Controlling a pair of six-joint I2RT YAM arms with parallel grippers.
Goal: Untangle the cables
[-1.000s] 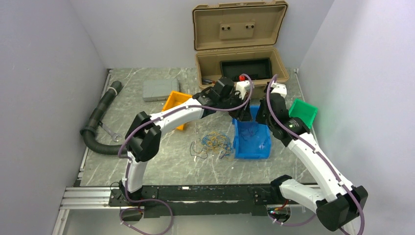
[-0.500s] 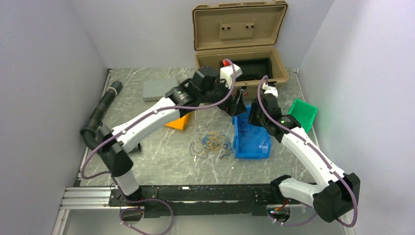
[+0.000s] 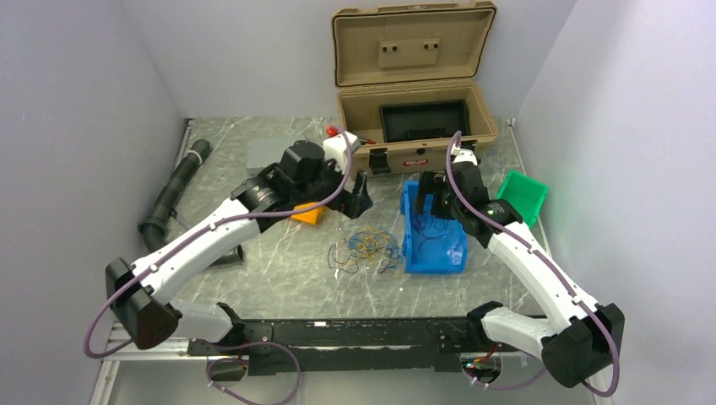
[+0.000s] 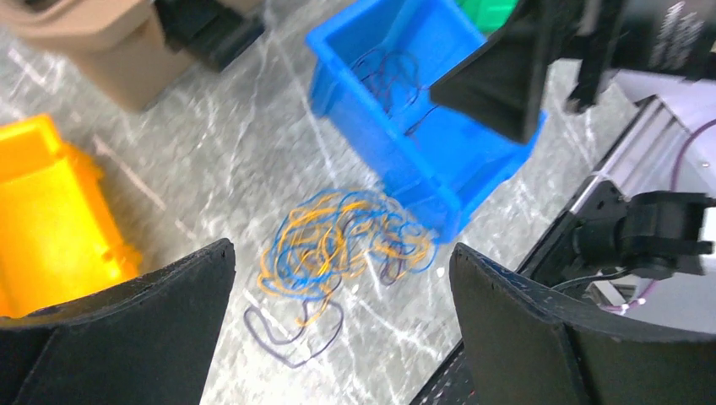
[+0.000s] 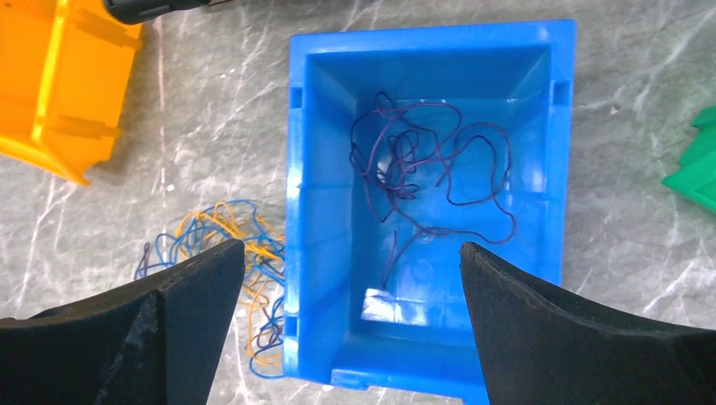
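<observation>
The cables [image 3: 367, 247] are a loose tangle of thin yellow, blue and dark wires on the marble table, just left of the blue bin [image 3: 435, 263]. One dark wire [image 5: 422, 164] lies apart from them inside the blue bin [image 5: 295, 211]. My left gripper [image 3: 359, 198] hangs open above and behind the tangle [image 4: 338, 245], with nothing between its fingers [image 4: 152, 329]. My right gripper [image 3: 431, 190] hovers open over the bin, well above the dark wire. In the right wrist view part of the tangle [image 5: 224, 245] shows beside the bin's left wall.
An orange bin [image 3: 308, 211] sits left of the tangle, partly under my left arm. A green bin [image 3: 523, 194] lies to the right. The open tan toolbox [image 3: 414, 84] stands at the back. A black corrugated hose [image 3: 173, 194] and a grey box [image 3: 266, 152] lie at the left.
My left arm swung back and leftward from the blue bin to above the tangle. Both grippers opened. The right gripper shifted slightly left over the bin.
</observation>
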